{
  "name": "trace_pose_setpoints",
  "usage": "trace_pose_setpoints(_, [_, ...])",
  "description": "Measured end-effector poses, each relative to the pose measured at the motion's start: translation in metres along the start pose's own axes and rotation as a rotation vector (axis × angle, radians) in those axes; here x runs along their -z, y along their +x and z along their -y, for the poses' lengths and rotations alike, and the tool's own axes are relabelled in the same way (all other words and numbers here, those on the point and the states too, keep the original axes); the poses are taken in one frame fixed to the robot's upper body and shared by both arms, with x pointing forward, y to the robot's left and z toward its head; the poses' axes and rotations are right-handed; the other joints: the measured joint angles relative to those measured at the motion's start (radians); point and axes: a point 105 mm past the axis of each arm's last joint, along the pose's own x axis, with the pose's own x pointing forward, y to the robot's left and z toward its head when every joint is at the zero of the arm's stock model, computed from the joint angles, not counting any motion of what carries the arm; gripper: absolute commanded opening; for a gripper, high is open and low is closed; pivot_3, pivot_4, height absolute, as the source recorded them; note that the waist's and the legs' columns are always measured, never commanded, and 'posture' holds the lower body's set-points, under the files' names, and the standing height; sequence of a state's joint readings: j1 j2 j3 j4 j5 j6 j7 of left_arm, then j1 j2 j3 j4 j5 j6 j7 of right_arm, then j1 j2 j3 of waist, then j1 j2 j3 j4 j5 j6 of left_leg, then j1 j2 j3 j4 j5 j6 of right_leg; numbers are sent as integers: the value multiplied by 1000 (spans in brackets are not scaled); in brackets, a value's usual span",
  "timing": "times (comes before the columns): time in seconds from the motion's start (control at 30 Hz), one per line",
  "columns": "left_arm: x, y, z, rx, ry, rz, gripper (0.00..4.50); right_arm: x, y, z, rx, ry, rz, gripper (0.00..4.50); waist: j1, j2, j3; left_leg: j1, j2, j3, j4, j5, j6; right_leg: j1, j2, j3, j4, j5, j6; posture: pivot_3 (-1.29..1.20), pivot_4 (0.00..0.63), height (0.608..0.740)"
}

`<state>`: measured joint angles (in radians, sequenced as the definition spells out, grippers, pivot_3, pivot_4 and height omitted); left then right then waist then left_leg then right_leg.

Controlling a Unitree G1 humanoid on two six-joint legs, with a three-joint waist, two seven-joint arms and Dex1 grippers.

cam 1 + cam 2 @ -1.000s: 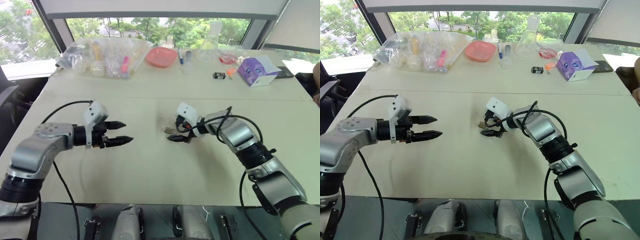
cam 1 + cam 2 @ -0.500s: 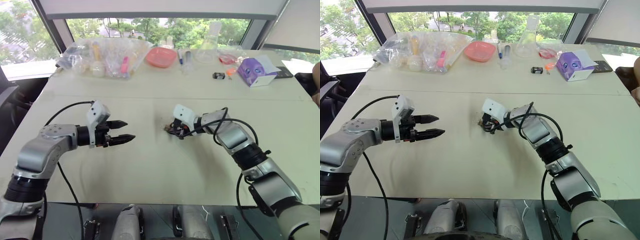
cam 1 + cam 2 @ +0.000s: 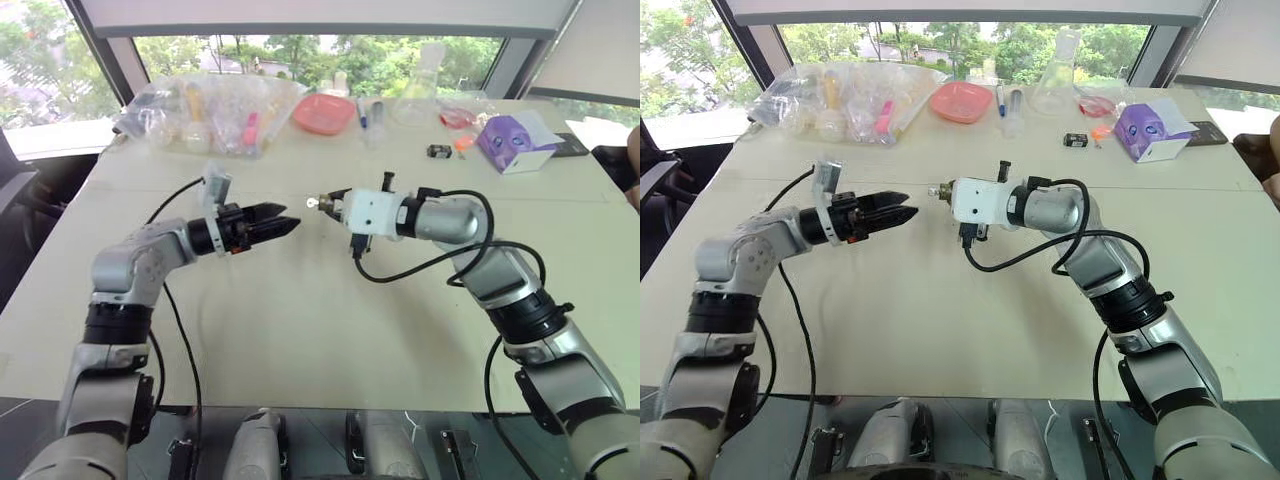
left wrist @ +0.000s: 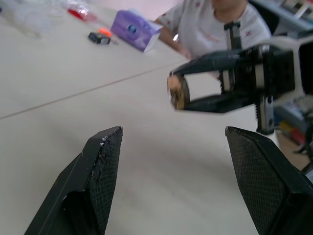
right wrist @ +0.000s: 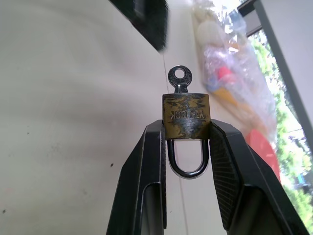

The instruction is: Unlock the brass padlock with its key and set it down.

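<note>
Tarnished yellow brass, mottled with dark patches, is what you see on the brass padlock (image 5: 186,115): a small squarish block with stamped letters across its face, and a smooth silvery shackle (image 5: 186,160) curving in a U from one end. From the opposite end its key (image 5: 179,78) sticks out, thin and silvery with a round bow pierced by a hole, seated in the keyhole. Your right hand (image 5: 186,128) is clenched on the padlock, one ribbed black finger (image 5: 155,147) pressed to each side of the block, with the shackle lying back between the fingers. Lock and key share one long axis, running along the fingers, key end outward. In the head views you hold it raised off the pale tabletop (image 3: 300,330), roughly level, with the key tip aimed toward your left hand (image 3: 284,222). That left hand is released, its two black textured fingers (image 4: 100,166) spread wide, pointing at the padlock and near it but apart from it. At the far side of the tabletop you have clear plastic bags (image 3: 215,110), a pink tray (image 3: 322,113), a glass flask (image 3: 420,90) and a purple box (image 3: 515,142)
</note>
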<state>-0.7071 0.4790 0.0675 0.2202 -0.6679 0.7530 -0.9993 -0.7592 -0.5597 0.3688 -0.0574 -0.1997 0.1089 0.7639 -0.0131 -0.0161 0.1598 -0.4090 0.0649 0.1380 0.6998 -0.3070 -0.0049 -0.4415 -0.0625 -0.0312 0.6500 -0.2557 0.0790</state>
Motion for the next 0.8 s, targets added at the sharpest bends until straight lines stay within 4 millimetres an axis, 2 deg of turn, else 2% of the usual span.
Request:
trace_pose_setpoints(0.07, [-7,4,1,24,-5,23,2213,-5,-1,2,9,-24,7,635,0,0,0,0,0,0,0,0,0,0,0,0,0,0,0,0,150,733])
trace_pose_setpoints(0.1, [-9,4,1,33,-9,30,1562,-6,-1,2,11,-27,7,635,-1,0,0,0,0,0,0,0,0,0,0,0,0,0,0,0,150,733])
trace_pose_setpoints(0.17, [-11,4,0,40,-16,45,667,-4,-1,2,13,-27,-2,635,-3,0,0,0,0,0,0,0,0,0,0,0,0,0,0,0,150,733])
trace_pose_setpoints(0.43, [-18,8,-2,56,8,55,667,-11,-2,5,28,-38,10,635,-1,0,0,0,0,0,0,0,0,0,0,0,0,0,0,0,150,733])
trace_pose_setpoints(0.73, [-8,12,1,88,20,1,667,-11,-1,5,35,-26,10,635,-1,0,0,0,0,0,0,0,0,0,0,0,0,0,0,0,150,733])
trace_pose_setpoints(0.8, [-8,13,1,87,23,4,100,-11,0,6,36,-24,9,635,-1,0,0,0,0,0,0,0,0,0,0,0,0,0,0,0,150,733])
